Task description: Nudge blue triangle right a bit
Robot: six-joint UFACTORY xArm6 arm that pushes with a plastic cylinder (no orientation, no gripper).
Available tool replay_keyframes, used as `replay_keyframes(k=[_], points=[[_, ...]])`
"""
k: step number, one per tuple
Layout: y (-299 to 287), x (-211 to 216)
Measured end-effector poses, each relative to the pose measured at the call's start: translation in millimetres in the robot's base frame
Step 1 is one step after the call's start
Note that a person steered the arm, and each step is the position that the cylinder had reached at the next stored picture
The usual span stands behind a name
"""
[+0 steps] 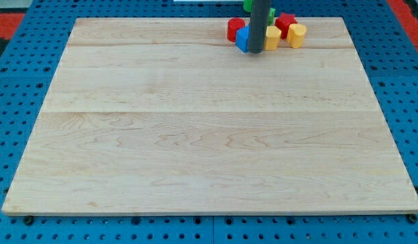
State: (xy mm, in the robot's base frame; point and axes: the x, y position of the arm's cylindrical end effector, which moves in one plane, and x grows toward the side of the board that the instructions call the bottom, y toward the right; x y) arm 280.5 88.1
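Observation:
The blue block, its shape mostly hidden by my rod, sits near the view's top edge of the wooden board, right of centre. My tip rests on the board right against the blue block's right side, between it and a yellow block. A red cylinder stands just to the blue block's upper left.
A red block and a yellow block sit to the right of the rod. A green block shows partly behind the rod. Blue pegboard surrounds the board.

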Motion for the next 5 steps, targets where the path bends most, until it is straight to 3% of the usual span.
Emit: replay_keyframes(k=[1,2,3,5], points=[[7.4,-12.7],[14.0,14.5],[-38.8,32.1],[-65.8,-22.0]])
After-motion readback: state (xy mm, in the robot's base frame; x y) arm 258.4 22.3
